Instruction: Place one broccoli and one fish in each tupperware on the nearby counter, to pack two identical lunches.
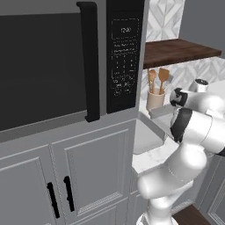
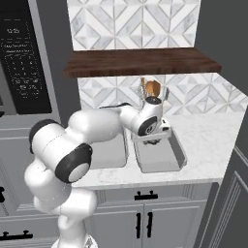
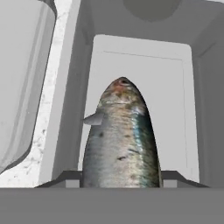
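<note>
Silvery-grey scales right under me: one slim speckled fish (image 3: 120,135) sits between my two dark fingertips (image 3: 70,178), and my gripper (image 3: 120,180) is clamped narrow on its flanks, head pointing away from my hand. Below it lies one shallow pale-grey rectangular tupperware tray (image 3: 186,87), the fish hanging over its floor. From the right base view I count two such trays side by side on the white marble-look counter (image 2: 208,138), near its front edge; I hover over the right one (image 2: 177,157), the left one (image 2: 114,152) just beside it. One tan crock of wooden utensils (image 1: 155,97) stands at the counter's back edge.
</note>
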